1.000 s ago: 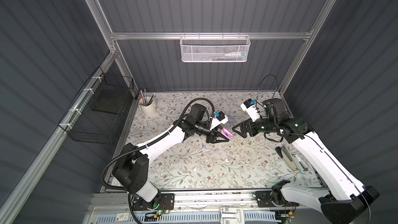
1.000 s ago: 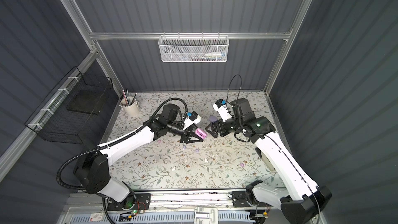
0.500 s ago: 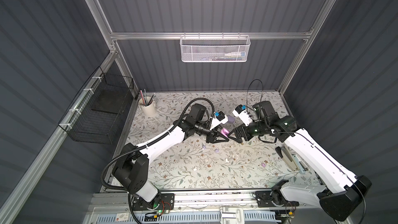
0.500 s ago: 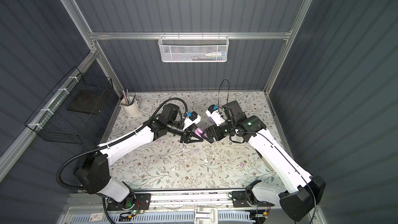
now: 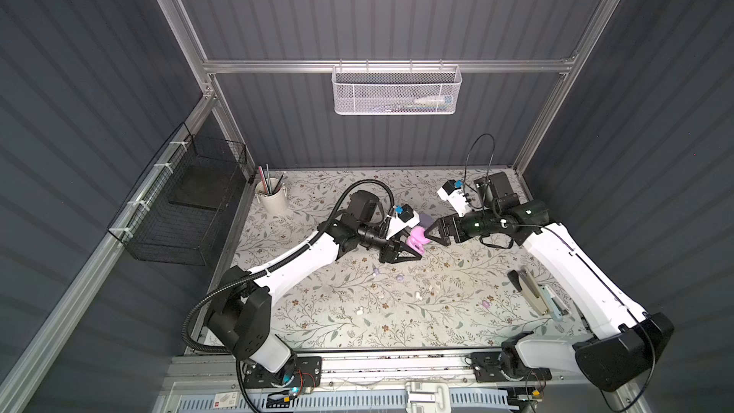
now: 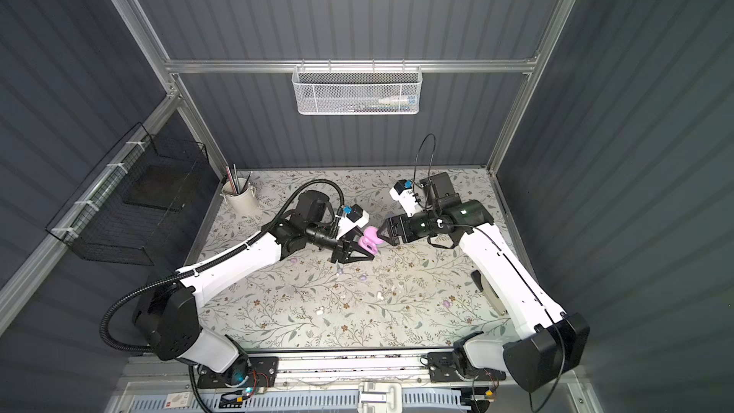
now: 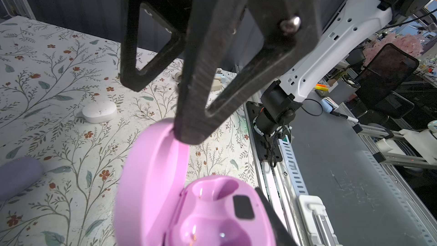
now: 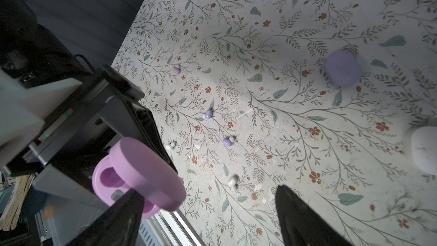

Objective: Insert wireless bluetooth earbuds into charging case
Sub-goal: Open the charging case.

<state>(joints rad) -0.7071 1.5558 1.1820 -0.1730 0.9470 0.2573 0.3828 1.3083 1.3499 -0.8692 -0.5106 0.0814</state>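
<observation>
"Holding the pink charging case [image 5: 417,237] aloft, lid [image 7: 151,173] open, in my clenched left tool [image 5: 415,250]."
"Earbuds [image 8: 229,141]?"
"Loose on the worktop [image 5: 357,331]; sockets [image 7: 208,209] empty. My right tool [image 5: 431,235], spread wide, touches the lid."

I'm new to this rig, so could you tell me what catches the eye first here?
The bright pink charging case stands out: open and empty, held mid-table by the left claw, with the open right claw at its lid. Tiny earbuds lie scattered on the floral covering nearer the arms' bases.
</observation>
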